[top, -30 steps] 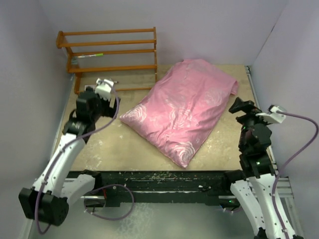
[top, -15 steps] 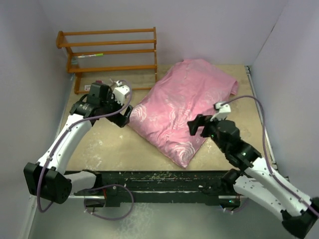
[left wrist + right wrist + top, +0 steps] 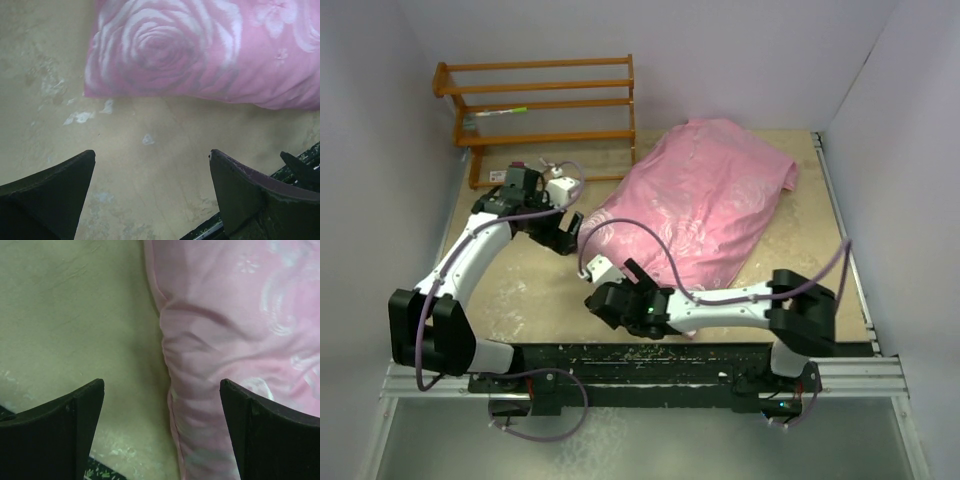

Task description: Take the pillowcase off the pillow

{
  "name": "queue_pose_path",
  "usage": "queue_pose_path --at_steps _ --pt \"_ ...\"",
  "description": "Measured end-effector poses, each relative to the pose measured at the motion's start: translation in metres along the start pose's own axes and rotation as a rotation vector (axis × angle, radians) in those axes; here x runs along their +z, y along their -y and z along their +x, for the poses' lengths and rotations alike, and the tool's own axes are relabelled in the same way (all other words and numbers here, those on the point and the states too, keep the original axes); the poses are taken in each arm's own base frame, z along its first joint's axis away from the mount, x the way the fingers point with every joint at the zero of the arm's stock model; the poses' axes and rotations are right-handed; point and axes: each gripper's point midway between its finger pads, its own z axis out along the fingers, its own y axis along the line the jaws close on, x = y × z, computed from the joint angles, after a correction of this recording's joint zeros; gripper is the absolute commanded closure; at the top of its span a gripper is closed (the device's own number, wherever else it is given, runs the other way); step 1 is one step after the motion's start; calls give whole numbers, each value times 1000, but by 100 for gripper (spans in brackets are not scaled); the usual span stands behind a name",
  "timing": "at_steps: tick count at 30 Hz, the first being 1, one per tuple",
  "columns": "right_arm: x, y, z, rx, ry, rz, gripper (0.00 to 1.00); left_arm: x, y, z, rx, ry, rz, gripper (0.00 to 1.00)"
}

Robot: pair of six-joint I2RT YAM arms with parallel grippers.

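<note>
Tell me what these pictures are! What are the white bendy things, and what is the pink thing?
The white bendy things are robot arms, a left arm and a right arm, bolted to a table. Each ends in a gripper, a sort of pinching hand. The big picture comes from a camera up above, looking down. The other two come from small cameras on the arms' wrists, so the dark shapes at the bottom are the fingers. The pink thing is a pillowcase with roses. It looks plump, so the pillow is likely inside, but it does not show. A wooden rack stands at the back. The left gripper is open near one corner of the pillowcase, over bare table. The right gripper is open over the pillowcase's edge. Neither holds anything.
</note>
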Motion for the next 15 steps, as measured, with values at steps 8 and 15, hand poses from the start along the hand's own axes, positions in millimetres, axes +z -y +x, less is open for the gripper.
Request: queue_pose_path --at_steps 8,15 --pt "43 -7 14 -153 -95 99 4 -24 -47 8 -123 63 -52 0" --pt "52 38 4 -117 -120 188 11 -35 -36 6 -102 104 -3 1"
